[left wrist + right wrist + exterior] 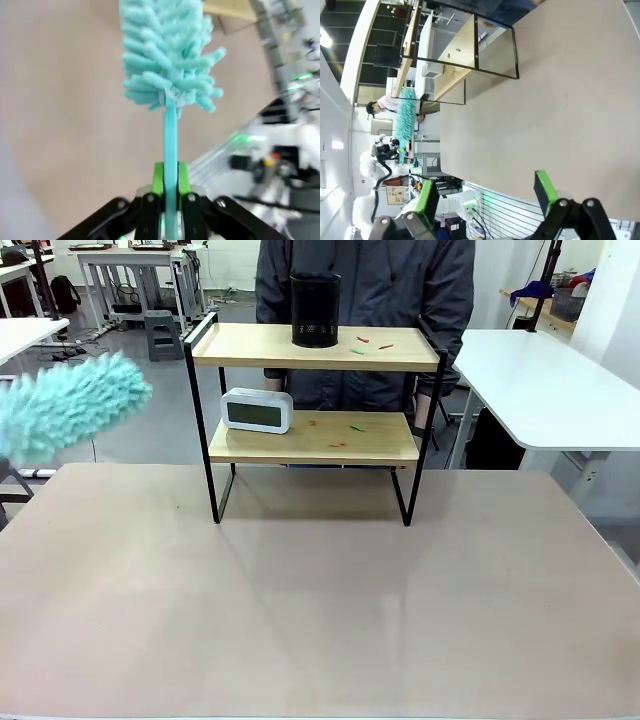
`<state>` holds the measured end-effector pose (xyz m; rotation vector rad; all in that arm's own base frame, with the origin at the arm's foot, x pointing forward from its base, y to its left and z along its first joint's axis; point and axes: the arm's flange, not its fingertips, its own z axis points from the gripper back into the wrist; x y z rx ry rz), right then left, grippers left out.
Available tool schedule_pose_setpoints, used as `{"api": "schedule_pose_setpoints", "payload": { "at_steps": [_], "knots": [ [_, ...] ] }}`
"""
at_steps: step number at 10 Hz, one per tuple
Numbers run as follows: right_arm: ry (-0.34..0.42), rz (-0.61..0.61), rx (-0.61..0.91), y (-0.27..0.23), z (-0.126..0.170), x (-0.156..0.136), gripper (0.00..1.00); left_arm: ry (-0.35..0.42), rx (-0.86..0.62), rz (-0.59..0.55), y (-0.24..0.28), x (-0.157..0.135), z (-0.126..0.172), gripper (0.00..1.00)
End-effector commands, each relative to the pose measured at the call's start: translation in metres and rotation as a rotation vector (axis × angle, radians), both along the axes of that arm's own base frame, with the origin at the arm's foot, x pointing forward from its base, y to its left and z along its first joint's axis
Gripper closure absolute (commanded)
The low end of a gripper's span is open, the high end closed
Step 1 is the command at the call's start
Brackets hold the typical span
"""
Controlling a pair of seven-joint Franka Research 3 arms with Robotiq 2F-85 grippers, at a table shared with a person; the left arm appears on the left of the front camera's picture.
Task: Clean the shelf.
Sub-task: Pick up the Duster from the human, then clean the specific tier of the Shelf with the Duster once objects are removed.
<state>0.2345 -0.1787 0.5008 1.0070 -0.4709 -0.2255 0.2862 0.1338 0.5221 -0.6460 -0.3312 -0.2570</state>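
The shelf (315,348) is a two-tier rack of light wood boards in a thin black frame, standing at the far middle of the table. Small red and green scraps (372,343) lie on its top board, and more scraps (350,430) on the lower one. A fluffy teal duster (70,405) hangs in the air at the left edge, off to the shelf's left. My left gripper (170,187) is shut on the duster's teal handle (170,145). My right gripper (487,192) stands open with nothing in it, above the table's near side; the shelf (455,55) and the duster (406,117) show far off there.
A black mesh cup (315,310) stands on the top board and a white digital clock (257,410) on the lower one. A person in a dark jacket (365,280) stands behind the shelf. The tan table (320,600) spreads out in front; white tables (545,385) flank it.
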Motion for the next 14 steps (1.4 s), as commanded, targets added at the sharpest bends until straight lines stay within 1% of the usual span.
{"api": "schedule_pose_setpoints", "payload": {
  "at_steps": [1,2,3,14],
  "knots": [
    [-0.031,0.01,0.003,0.0,0.001,0.002,0.0,0.0,0.115,-0.116,-0.004,-0.029,-0.023,1.0],
    [-0.031,0.01,0.003,0.0,0.001,0.002,0.0,-0.039,0.186,-0.319,0.001,-0.035,-0.029,1.0],
    [-0.031,0.01,0.003,0.0,0.001,0.002,0.0,0.013,0.068,-0.038,0.0,-0.022,-0.019,1.0],
    [-0.031,0.01,0.003,0.0,0.001,0.002,0.0,0.013,0.068,-0.038,0.0,-0.022,-0.019,1.0]
  ]
}}
